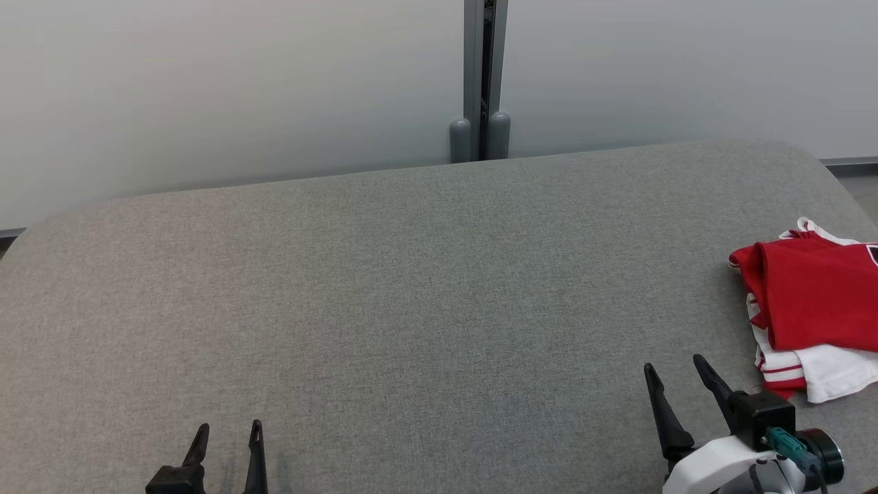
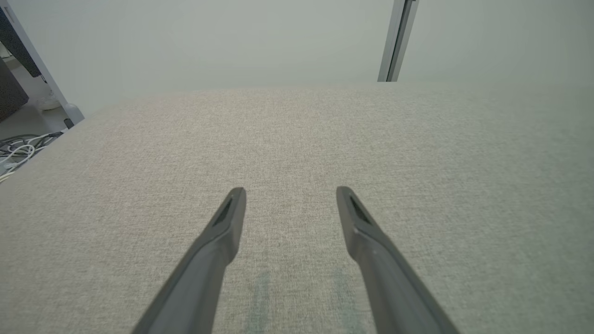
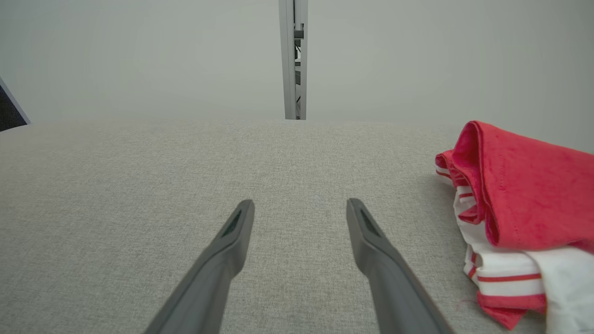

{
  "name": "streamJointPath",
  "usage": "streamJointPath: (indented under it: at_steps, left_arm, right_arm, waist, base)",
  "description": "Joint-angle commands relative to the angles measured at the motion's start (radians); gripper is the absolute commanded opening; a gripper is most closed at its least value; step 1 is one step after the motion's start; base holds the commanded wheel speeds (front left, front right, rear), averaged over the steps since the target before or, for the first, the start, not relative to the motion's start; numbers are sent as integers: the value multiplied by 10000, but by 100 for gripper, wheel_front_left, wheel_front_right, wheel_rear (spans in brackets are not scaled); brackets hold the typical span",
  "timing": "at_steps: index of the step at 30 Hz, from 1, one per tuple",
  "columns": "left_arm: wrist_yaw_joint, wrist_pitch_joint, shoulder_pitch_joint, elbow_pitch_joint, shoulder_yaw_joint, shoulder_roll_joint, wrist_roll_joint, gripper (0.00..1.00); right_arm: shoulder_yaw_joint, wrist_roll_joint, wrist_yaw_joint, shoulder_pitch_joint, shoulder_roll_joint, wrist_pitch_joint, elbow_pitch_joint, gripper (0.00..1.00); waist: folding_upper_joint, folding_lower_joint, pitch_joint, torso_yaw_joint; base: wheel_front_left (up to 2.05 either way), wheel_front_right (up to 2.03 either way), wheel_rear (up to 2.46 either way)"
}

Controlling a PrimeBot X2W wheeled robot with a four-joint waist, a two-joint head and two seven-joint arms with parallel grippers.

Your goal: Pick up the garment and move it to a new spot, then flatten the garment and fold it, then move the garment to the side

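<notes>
A red-and-white garment (image 1: pixel 809 302) lies in a loosely folded heap at the right edge of a grey padded table (image 1: pixel 411 274), part of it running out of the head view. It looks soft, light and limp. It is likely to sag and fall open when lifted, so a pinch on the thick rolled red fold facing the table's middle, or on two corners at once, seems the surest hold. The right gripper (image 1: pixel 673 362) hovers just beside the cloth, to its left and nearer the robot, fingers spread wide, empty and not touching it. The left gripper (image 1: pixel 230 425) hangs well apart over bare table at the lower left, its fingers likewise wide apart and holding nothing.
</notes>
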Motion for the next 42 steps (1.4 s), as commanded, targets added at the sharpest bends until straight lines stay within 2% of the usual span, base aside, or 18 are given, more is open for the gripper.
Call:
streamJointPath:
  at_steps: [1, 5, 6, 10, 28, 42]
  left_arm:
    - [-34, -40, -105, 30, 42, 52, -67, 100]
    - [-134, -40, -132, 91, 41, 52, -185, 100]
    - [-120, 0, -1, 91, 12, 4, -151, 0]
    - [-140, 89, 228, 487, -1, -101, -212, 0]
    - [-523, 956, -244, -45, 312, -63, -3645, 0]
    - [-752, 1467, -513, -383, 488, -43, -5713, 0]
  right_arm:
    - [-8, -34, 0, -12, -35, 6, 12, 100]
    - [-52, -30, -2, -12, -40, 6, 74, 100]
    - [-24, -43, 2, -1, 13, 0, 67, 0]
    - [-4, -6, 2, 338, 126, 18, 431, 0]
    - [-445, 3610, 2, 266, 89, 908, -266, 0]
    - [-698, 5790, 2, 230, 64, 1434, -697, 0]
  waist:
    - [-1, 0, 4, -14]
    - [-1, 0, 14, -62]
    - [-1, 0, 15, -66]
    - [-1, 0, 15, -71]
    - [-1, 0, 18, 27]
    - [-1, 0, 21, 98]
  base:
    - [0, 0, 0]
    - [0, 0, 0]
    - [0, 0, 0]
    - [0, 0, 0]
    - [0, 0, 0]
    - [0, 0, 0]
